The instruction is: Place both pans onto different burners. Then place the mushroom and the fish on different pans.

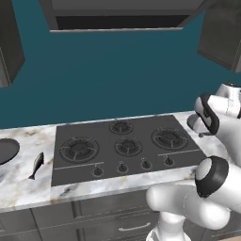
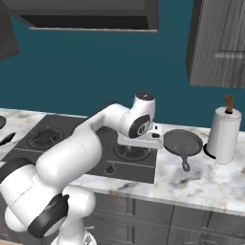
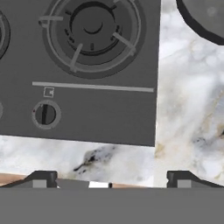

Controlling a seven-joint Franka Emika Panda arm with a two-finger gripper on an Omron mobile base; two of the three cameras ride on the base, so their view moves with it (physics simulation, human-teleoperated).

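Note:
One dark pan (image 2: 183, 142) lies on the marble counter just right of the cooktop, its handle (image 2: 185, 164) pointing to the front; its rim (image 3: 203, 19) shows at the hand view's upper right. A second pan (image 1: 5, 149) sits at the far left of the counter, cut by the frame edge. The slim grey fish (image 1: 36, 165) lies on the marble between that pan and the cooktop. My gripper (image 3: 112, 178) is open, fingertips wide apart, hanging over the cooktop's front right corner below the right burner (image 3: 92, 30). The mushroom is out of view.
The dark cooktop (image 1: 70, 172) carries several burners, such as the large left one (image 1: 79, 148) and the centre one (image 1: 128, 146), with knobs (image 3: 45, 114) along its front. A white paper-towel roll (image 2: 224, 134) stands right of the pan. Cabinets hang above.

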